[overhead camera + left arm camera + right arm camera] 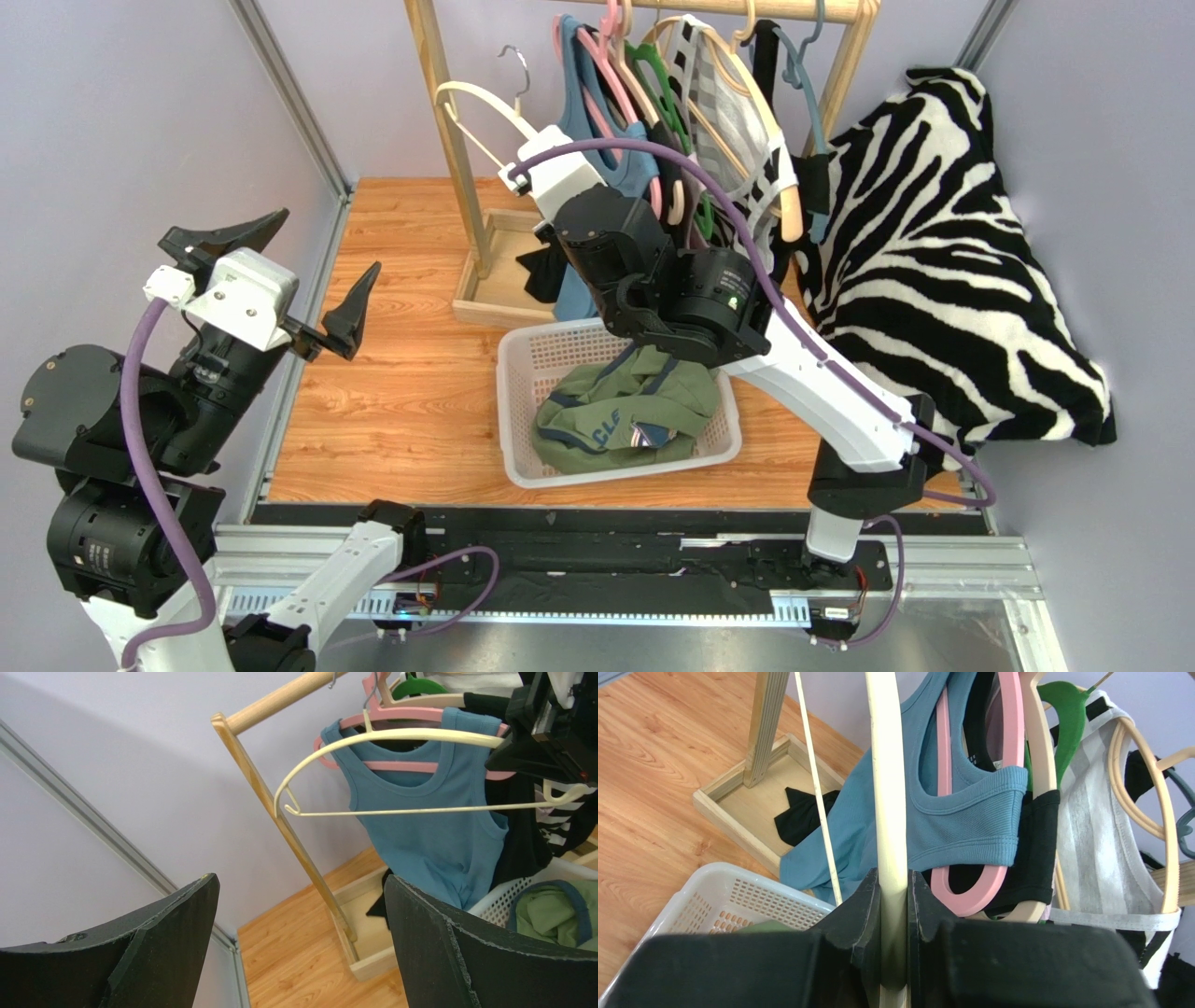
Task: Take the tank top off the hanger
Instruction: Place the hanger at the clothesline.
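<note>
A bare cream hanger [484, 101] [393, 736] [889, 777] is held out in front of the rack. My right gripper [550, 165] [894, 910] is shut on its arm. A green tank top [624, 413] [554, 913] with navy trim lies crumpled in the white basket [519, 462] [502, 899] [689, 903], below the right arm. My left gripper [328, 241] [300, 882] stands wide open at the far left, off the table's left edge, with nothing between its fingers.
A wooden rack [449, 126] [281, 812] carries several hangers, among them a blue tank top [428, 826] [962, 819] on a pink hanger [966, 892]. The rack's base tray [491, 287] holds a black scrap. A zebra-print cloth [954, 252] fills the right side.
</note>
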Robot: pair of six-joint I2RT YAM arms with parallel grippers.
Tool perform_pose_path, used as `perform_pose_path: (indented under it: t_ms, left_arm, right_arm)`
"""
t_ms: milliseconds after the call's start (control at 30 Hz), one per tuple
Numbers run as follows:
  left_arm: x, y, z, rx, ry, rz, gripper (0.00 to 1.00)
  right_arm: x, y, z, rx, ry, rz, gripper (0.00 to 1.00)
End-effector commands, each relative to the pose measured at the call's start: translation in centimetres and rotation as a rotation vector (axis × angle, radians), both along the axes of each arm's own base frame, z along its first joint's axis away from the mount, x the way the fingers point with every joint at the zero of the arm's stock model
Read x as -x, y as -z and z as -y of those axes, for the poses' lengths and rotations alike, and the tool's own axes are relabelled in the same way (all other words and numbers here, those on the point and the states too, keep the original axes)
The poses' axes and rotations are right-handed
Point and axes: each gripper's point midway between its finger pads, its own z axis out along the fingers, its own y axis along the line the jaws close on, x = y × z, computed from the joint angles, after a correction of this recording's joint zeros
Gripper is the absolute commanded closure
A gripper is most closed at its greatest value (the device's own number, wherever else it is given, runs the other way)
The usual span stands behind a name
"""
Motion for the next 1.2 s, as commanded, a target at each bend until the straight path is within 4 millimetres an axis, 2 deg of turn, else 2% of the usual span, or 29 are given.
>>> perform_pose_path:
  t_ms: [0,67,100,167,267,367,400,433,467,500,600,633,700,733,767,933,1033,1067,1133,1167]
  left_arm:
    - [0.0,1.5,-0.2,0.019,-0.011,-0.066,0.04]
    - [0.0,1.9,-0.3,0.012,-0.017,-0.069,0.04]
    - [-0.1,1.8,-0.3,0.010,-0.019,-0.061,0.04]
    - [0.0,2.0,-0.2,0.008,-0.015,-0.057,0.04]
    - [-0.2,2.1,0.0,0.019,-0.007,-0.064,0.04]
    - [-0.3,2.3,0.2,0.029,0.003,-0.074,0.04]
    - [-0.2,2.3,0.2,0.031,0.007,-0.075,0.03]
    - [-0.4,2.5,0.3,0.030,0.008,-0.084,0.03]
    - [-0.5,2.7,0.3,0.030,0.005,-0.090,0.03]
    - [-0.5,2.7,0.2,0.034,0.003,-0.092,0.03]
    - [-0.6,3.1,0.3,0.034,0.005,-0.108,0.03]
    - [-0.6,3.3,0.3,0.033,0.006,-0.113,0.03]
    - [-0.6,3.4,0.3,0.029,0.004,-0.112,0.03]
    - [-0.7,3.6,0.3,0.025,0.002,-0.116,0.03]
    - [-0.7,3.6,0.2,0.025,-0.001,-0.114,0.03]
    - [-0.9,3.8,0.2,0.017,-0.004,-0.113,0.02]
    - [-1.0,4.0,0.3,0.015,0.002,-0.121,0.02]
    - [-0.9,4.1,0.3,0.016,0.002,-0.121,0.02]
    - [-1.0,4.4,0.4,0.013,0.003,-0.128,0.02]
    - [-0.9,4.5,0.3,0.013,0.000,-0.128,0.02]
  right_arm:
    - [0.2,-3.7,0.6,-0.089,0.039,0.084,1.00]
    - [1.3,-4.6,1.4,-0.131,0.016,0.082,1.00]
    - [1.6,-3.9,1.5,-0.119,0.006,0.068,1.00]
    - [2.4,-4.4,2.6,-0.162,-0.004,0.060,1.00]
    - [2.8,-4.1,3.2,-0.172,-0.014,0.045,1.00]
    - [2.6,-4.1,2.9,-0.163,-0.015,0.048,1.00]
    - [2.2,-3.7,2.2,-0.147,-0.011,0.048,1.00]
    - [2.0,-4.2,2.2,-0.155,-0.002,0.060,1.00]
    - [1.4,-4.4,2.2,-0.145,0.014,0.069,1.00]
    - [0.6,-3.3,0.7,-0.110,0.024,0.064,1.00]
    - [-1.2,-4.4,0.4,-0.116,0.075,0.106,1.00]
    - [-2.0,-3.9,0.0,-0.098,0.103,0.116,1.00]
    - [-3.3,-4.6,0.3,-0.109,0.149,0.151,1.00]
    - [-3.9,-4.2,0.0,-0.107,0.174,0.155,1.00]
    - [-4.5,-5.0,0.6,-0.138,0.194,0.169,1.00]
    - [-6.7,-6.0,-0.1,-0.207,0.227,0.230,1.00]
    - [-8.4,-6.2,-0.8,-0.258,0.218,0.251,1.00]
    - [-9.2,-6.3,-0.5,-0.290,0.228,0.254,1.00]
    - [-10.3,-5.8,-1.2,-0.323,0.198,0.243,1.00]
    - [-11.1,-5.5,-0.9,-0.349,0.204,0.232,1.00]
